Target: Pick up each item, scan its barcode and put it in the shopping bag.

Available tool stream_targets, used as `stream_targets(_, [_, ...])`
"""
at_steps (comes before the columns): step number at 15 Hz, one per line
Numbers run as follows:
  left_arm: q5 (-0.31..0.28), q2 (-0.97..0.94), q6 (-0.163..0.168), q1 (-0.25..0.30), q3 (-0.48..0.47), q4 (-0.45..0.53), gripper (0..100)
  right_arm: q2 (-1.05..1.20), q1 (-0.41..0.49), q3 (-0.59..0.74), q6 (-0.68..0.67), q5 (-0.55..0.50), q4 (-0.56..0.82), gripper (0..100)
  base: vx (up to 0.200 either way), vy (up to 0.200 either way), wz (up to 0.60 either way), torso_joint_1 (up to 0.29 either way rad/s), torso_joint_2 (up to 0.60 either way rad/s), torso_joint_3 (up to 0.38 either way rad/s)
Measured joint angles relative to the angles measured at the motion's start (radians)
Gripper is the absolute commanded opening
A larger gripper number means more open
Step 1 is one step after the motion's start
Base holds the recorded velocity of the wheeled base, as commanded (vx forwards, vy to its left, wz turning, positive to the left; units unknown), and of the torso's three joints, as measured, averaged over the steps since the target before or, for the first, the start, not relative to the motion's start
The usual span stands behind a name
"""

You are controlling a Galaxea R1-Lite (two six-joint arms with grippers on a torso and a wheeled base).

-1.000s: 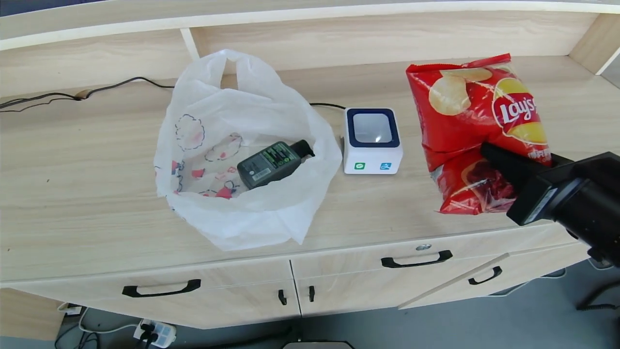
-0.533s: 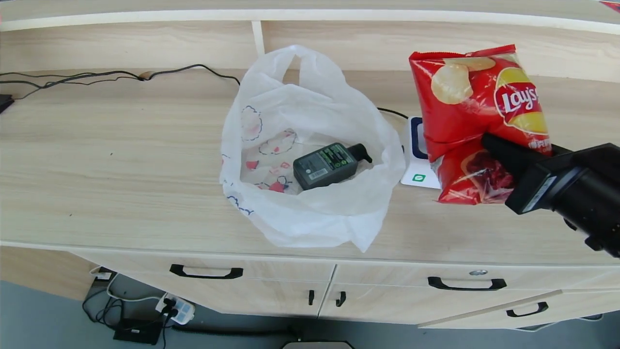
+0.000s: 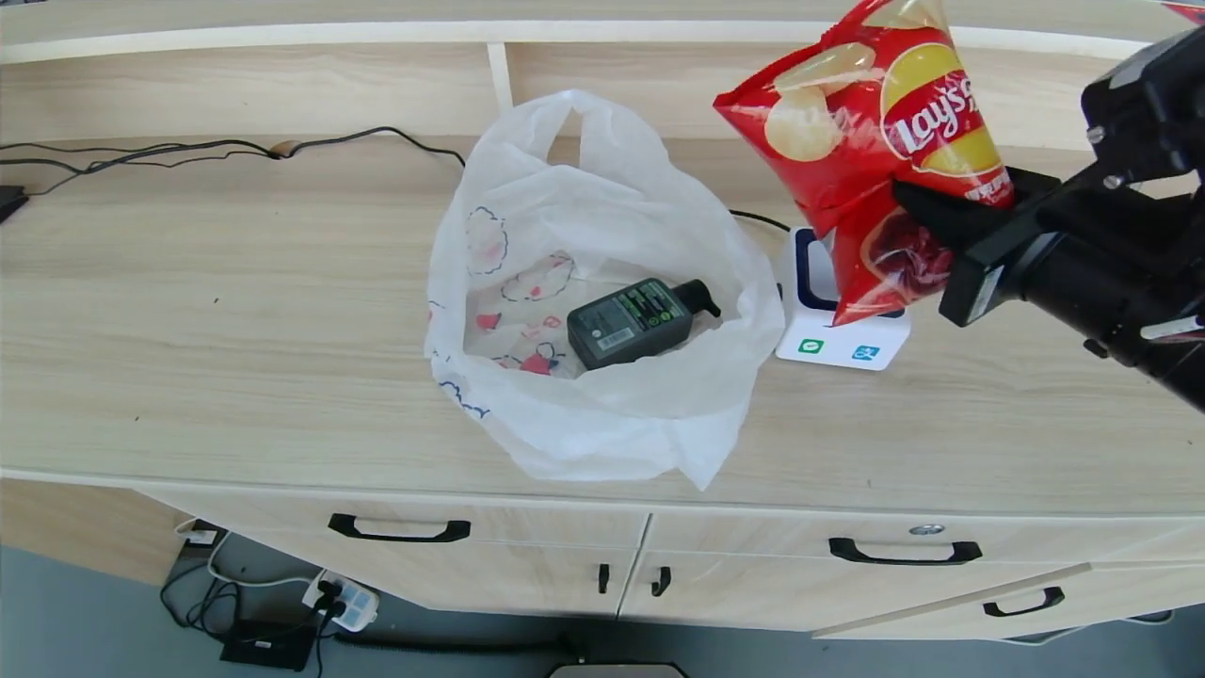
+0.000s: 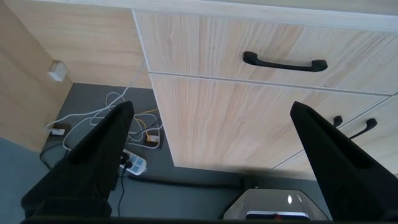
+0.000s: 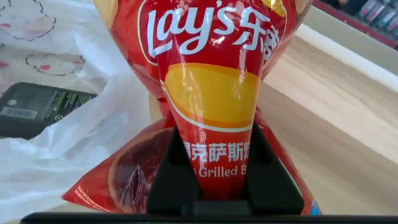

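Note:
A red chip bag (image 3: 871, 122) hangs in the air above the white barcode scanner (image 3: 841, 336), tilted, with its lower end covering part of the scanner's window. My right gripper (image 3: 927, 202) is shut on the bag's lower half; in the right wrist view its black fingers (image 5: 177, 174) pinch the chip bag (image 5: 214, 93) at the middle. Left of the scanner lies the white shopping bag (image 3: 602, 395), mouth open, with a dark pump bottle (image 3: 635, 322) inside. My left gripper (image 4: 211, 168) is open and hangs low in front of the cabinet drawers.
The wooden counter (image 3: 235, 311) has a raised back ledge behind the shopping bag. Black cables (image 3: 188, 148) run along the back left. A drawer handle (image 4: 285, 62) is near the left gripper. The counter's left half is bare wood.
The head camera shifted early on. Since then my right gripper has lifted the chip bag up and a little left, tilting it over the scanner. The shopping bag and bottle stayed put.

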State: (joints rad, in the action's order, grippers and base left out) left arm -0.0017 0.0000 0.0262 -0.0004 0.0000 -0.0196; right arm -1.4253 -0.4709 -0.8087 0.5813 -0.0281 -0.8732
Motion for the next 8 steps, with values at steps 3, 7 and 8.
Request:
stream_targets(3, [0.000, 0.000, 0.000, -0.001, 0.000, 0.000, 100, -0.029, 0.093, 0.009, 0.154, 0.144, 0.000, 0, 0.000, 0.000, 0.00, 0.000, 0.00, 0.000])
stream_targets(7, [0.000, 0.000, 0.000, -0.001, 0.000, 0.000, 100, -0.061, 0.185, 0.019, 0.255, 0.261, -0.006, 0, 0.000, 0.000, 0.00, 0.000, 0.00, 0.000])
stream_targets(8, [0.000, 0.000, 0.000, -0.001, 0.000, 0.000, 100, -0.064, 0.196, 0.021, 0.258, 0.261, -0.006, 0, 0.000, 0.000, 0.00, 0.000, 0.00, 0.000])
